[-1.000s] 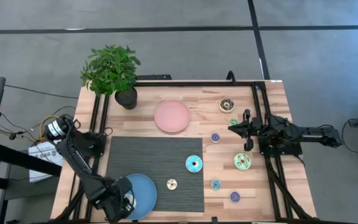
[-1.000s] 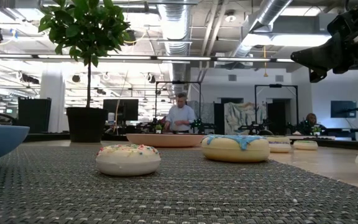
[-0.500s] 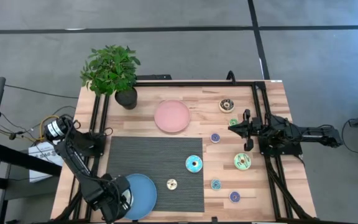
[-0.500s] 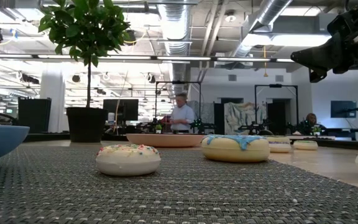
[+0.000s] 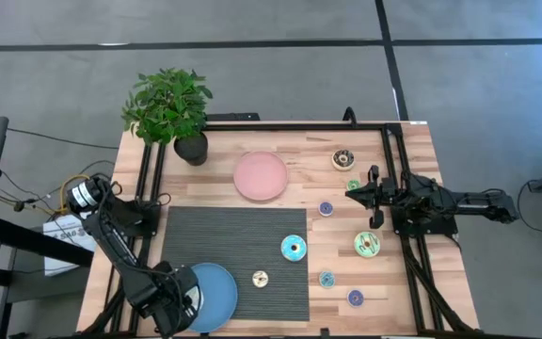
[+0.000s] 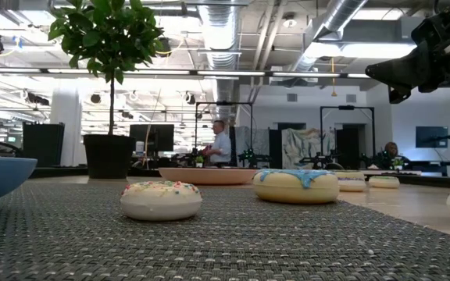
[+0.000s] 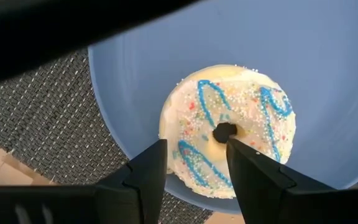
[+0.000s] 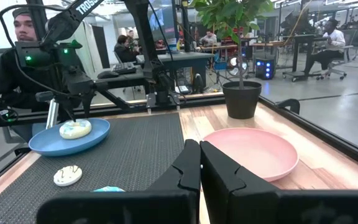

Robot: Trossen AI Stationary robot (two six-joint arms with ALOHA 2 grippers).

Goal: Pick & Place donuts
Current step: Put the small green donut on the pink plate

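A cream donut with blue drizzle [image 7: 229,134] lies flat in the blue plate [image 5: 216,294] at the mat's near left corner. My left gripper [image 7: 194,168] is open over it, pointing down, a finger on either side of the donut's near part. The right wrist view shows this donut [image 8: 75,129] from afar. My right gripper [image 5: 349,196] is shut and hovers off the table at the right, among the loose donuts. A cream donut [image 5: 260,278] and a larger teal donut [image 5: 294,248] lie on the mat. Several more lie on the wood, among them a large green one [image 5: 366,245]. My left gripper stands open above the cream donut [image 8: 75,129] in the blue plate, coming from above and pointing down. Whether its fingertips touch the donut I cannot tell.
An empty pink plate [image 5: 261,176] and a potted plant [image 5: 172,108] stand toward the far edge. A dark woven mat [image 5: 233,235] covers the table's middle. Black frame rails run along both sides. A person [image 8: 17,43] sits close behind the table's left side.
My left gripper has barely moved and is still over the blue plate. The donut stays in the plate. The right arm has kept still.
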